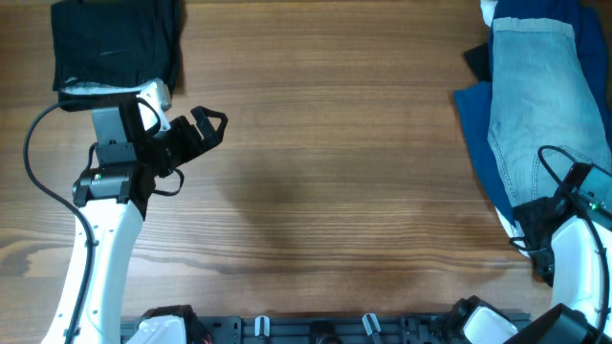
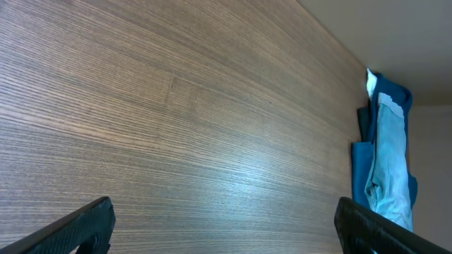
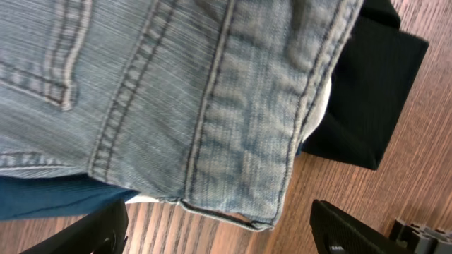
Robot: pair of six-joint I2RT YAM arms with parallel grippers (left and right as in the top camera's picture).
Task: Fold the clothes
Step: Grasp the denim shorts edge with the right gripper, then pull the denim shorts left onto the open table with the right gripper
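A wooden counter [image 1: 325, 143] fills the overhead view. It is mid-brown, with long grain running side to side and darker, wavier streaks toward the near edge. A black rail [image 1: 411, 325] runs along that near edge. In the left wrist view the wood shines softly pale around the middle. Beyond the counter's far edge is a plain grey-brown surface [image 2: 395, 42], unevenly shaded.

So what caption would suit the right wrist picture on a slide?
Open fingers near the edge of pale denim shorts lying on a dark blue garment, wooden table below.
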